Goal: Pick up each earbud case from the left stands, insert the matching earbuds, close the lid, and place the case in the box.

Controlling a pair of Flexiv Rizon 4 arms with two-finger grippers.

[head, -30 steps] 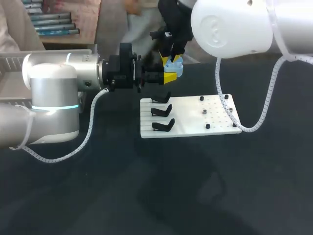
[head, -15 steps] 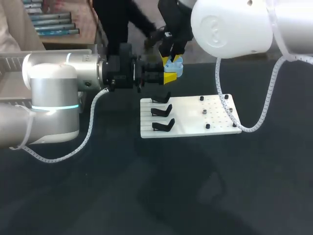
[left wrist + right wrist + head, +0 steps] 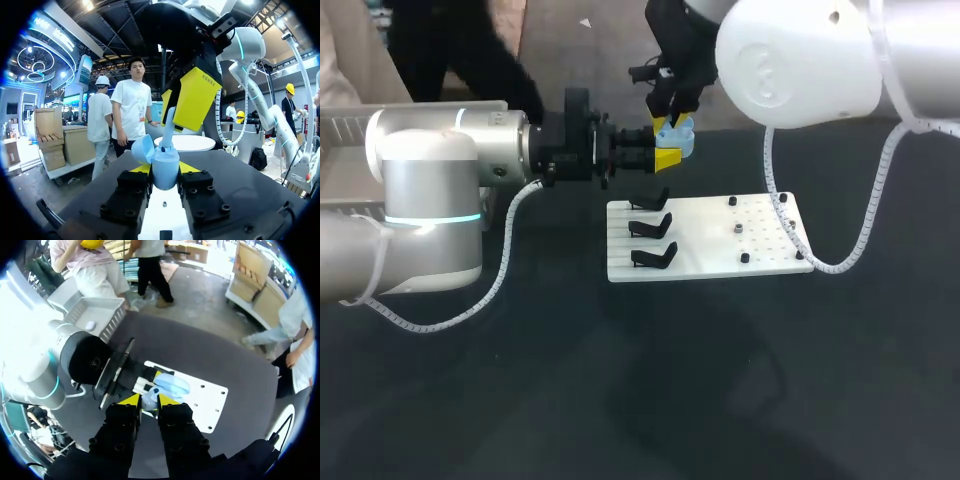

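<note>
Overhead, the light-blue earbud case [image 3: 682,141] hangs in the air at 12 o'clock from the white stand board [image 3: 720,240]. It is clamped by the left jaws, with the right jaws meeting it from above. Three black stands [image 3: 653,226] at the board's 9 o'clock edge are bare. From the left wrist, the left jaws pinch the case body [image 3: 165,169] by its flanks under the open lid [image 3: 142,149]. The right jaws grip what looks like a slim earbud [image 3: 168,129], its foot in the case. It seems light, hard and glossy, so likely slippery. The flanks suit holding; the hinged lid looks delicate. From the right wrist, the lid [image 3: 172,385] gapes ahead of the closed tips, the well's contents hidden. A grey tray [image 3: 107,307] beyond the left arm holds one small white rounded object [image 3: 90,325].
</note>
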